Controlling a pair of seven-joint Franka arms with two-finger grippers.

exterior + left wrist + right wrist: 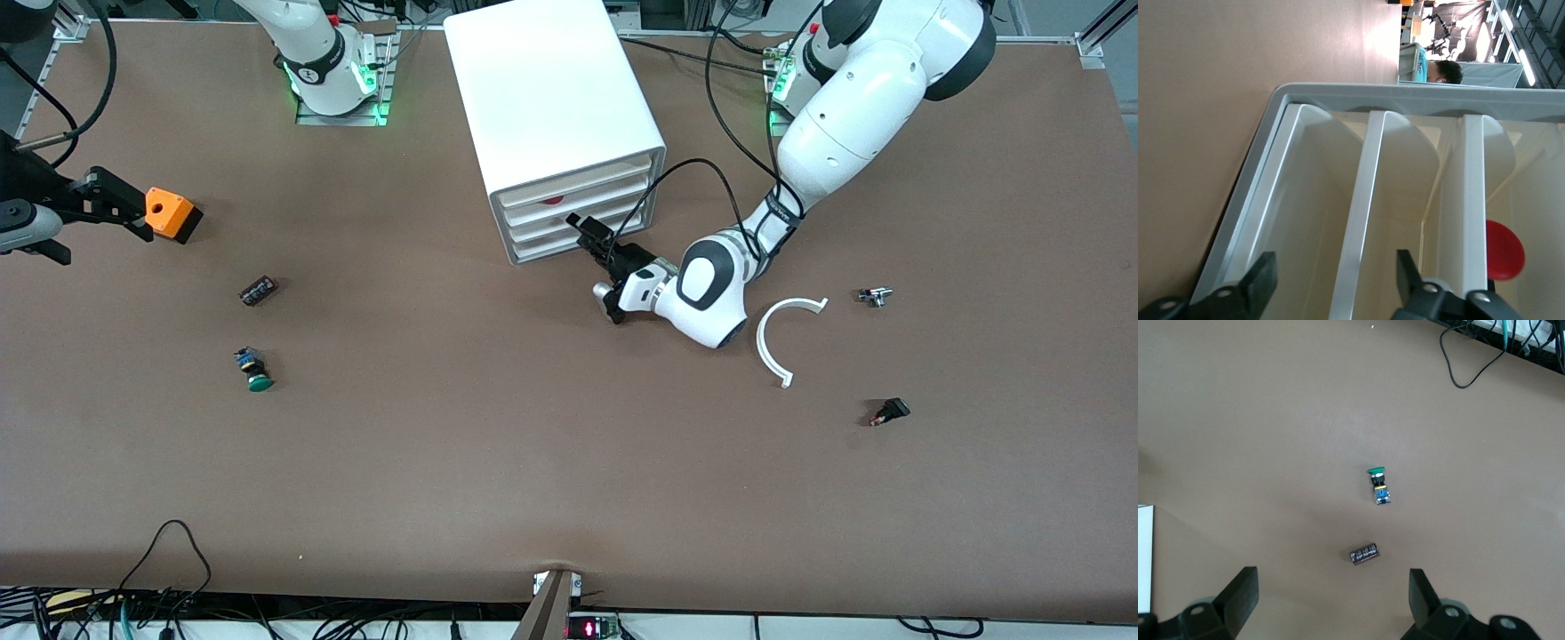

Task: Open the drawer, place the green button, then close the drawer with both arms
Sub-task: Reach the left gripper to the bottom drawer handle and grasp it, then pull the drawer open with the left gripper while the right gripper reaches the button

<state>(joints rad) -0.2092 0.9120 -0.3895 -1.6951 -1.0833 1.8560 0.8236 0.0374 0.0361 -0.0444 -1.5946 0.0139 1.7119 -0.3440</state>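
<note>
Lying sideways, green-capped button; left gripper and right gripper open.

Left gripper sits at the cabinet's drawer fronts, apparently touching; button lies on the counter toward the right arm's end.

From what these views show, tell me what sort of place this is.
Probably a robotics lab workbench: two white jointed robot arms bolted along a brown-covered table, a white box-shaped drawer cabinet, and loose parts like a small green-capped push button.
</note>
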